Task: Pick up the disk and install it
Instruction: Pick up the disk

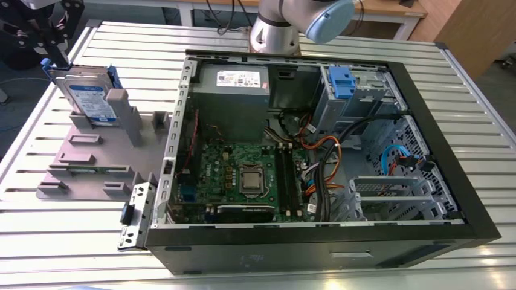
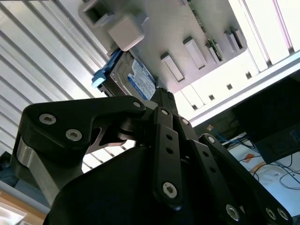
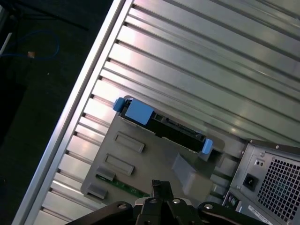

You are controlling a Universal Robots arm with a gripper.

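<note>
The disk [image 1: 86,96] stands on edge in the grey slotted holder [image 1: 81,158] at the exterior view's left, its blue-and-white label facing out and blue rails along its sides. My gripper [image 1: 47,42] hangs just above the disk's top edge, apart from it. The first wrist view looks down on the disk [image 3: 173,129], dark between its two blue rail ends, with my gripper [image 3: 158,188] over the holder [image 3: 140,164] beside it. In the second wrist view the gripper [image 2: 161,96] has its fingers together and nothing between them, and the disk [image 2: 136,77] lies beyond the tips.
An open computer case [image 1: 451,199] lies on the slatted metal table [image 1: 121,36], taking up the middle and the exterior view's right. Inside are a motherboard [image 1: 241,172], a power supply [image 1: 234,90] and a drive bay with a blue bracket [image 1: 342,81]. The arm's base [image 1: 278,27] stands behind the case.
</note>
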